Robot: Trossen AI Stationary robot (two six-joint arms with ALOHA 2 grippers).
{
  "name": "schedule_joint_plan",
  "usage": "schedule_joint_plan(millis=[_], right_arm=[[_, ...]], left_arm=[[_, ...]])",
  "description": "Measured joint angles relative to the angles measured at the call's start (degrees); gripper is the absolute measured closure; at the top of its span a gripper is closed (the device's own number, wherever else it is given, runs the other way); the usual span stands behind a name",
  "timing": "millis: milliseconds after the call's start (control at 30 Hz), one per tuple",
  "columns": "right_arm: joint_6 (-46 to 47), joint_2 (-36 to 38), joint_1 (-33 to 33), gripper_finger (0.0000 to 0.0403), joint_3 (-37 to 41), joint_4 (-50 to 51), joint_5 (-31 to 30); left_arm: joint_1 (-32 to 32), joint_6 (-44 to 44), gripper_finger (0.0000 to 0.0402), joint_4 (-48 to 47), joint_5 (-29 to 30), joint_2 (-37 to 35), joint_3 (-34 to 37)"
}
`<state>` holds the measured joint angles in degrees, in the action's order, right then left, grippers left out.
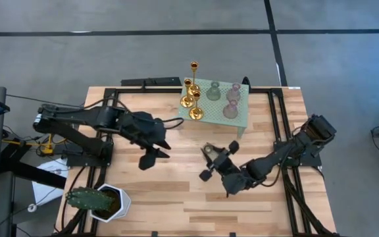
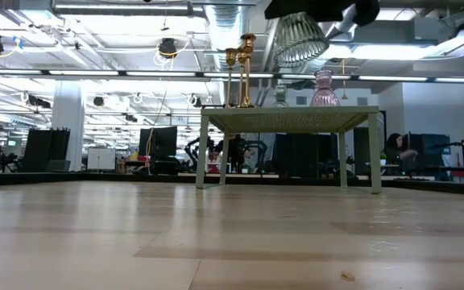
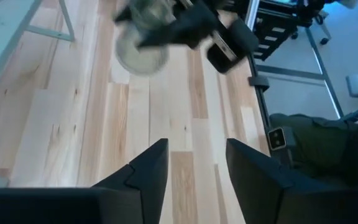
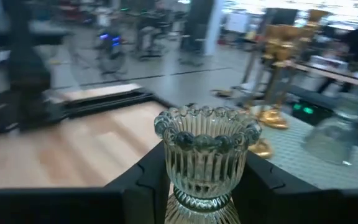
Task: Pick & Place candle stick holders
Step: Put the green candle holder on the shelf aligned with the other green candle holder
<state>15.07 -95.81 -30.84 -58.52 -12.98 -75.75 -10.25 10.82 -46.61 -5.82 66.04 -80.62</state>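
Note:
The mint-green perforated stand (image 1: pixel 241 120) stands at the table's far middle. On it are the gold holders (image 1: pixel 191 99), a pale green glassy one (image 1: pixel 213 92) and two pinkish ones (image 1: pixel 231 102). My right gripper (image 1: pixel 217 160) is shut on another pale green ribbed glass holder (image 4: pixel 207 149), in the air just on the near side of the stand. This holder also shows at the top of the low view (image 2: pixel 300 38). My left gripper (image 1: pixel 151 157) is open and empty over the table's middle left, its fingers (image 3: pixel 148 171) above bare wood. My right gripper pinches the glass holder between its two fingers (image 4: pixel 143 182), at the lower part under the beaded cup (image 4: pixel 199 198). The holder is lifted clear of the table, higher than the stand's top. Its beaded rim (image 4: pixel 207 121) stands free beyond the fingers.
A white pot with a green cactus (image 1: pixel 104 203) stands at the near left corner. Black frame rails (image 1: pixel 278 131) run along the table's left and right sides. Bare wood lies between the stand and the near edge. A person (image 2: pixel 397 149) sits in the room behind.

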Motion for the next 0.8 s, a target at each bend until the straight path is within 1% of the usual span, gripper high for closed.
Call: schedule_joint_plan(millis=[100,333,500,633,800], right_arm=[[0.0,0.0,1.52,0.0287,0.0,-2.0,-3.13],[0.0,-0.02,9.48,0.0287,0.02,-5.23,-2.66],[0.07,-0.02,14.3,0.0287,0.02,-8.85,-1.79],[3.27,-0.02,16.87,0.0287,0.02,-8.23,-1.63],[3.63,-0.03,19.38,0.0287,0.02,-8.17,-0.45]], left_arm=[[-0.29,0.19,0.0247,0.06,0.05,-2.42,2.69],[-0.29,0.2,0.0263,0.31,0.24,-4.62,7.62],[-0.29,0.19,0.0271,0.38,0.24,-4.63,8.22],[-0.29,0.19,0.0276,0.38,0.23,-4.63,8.22],[-0.29,0.19,0.028,0.4,0.22,-4.63,8.22]])
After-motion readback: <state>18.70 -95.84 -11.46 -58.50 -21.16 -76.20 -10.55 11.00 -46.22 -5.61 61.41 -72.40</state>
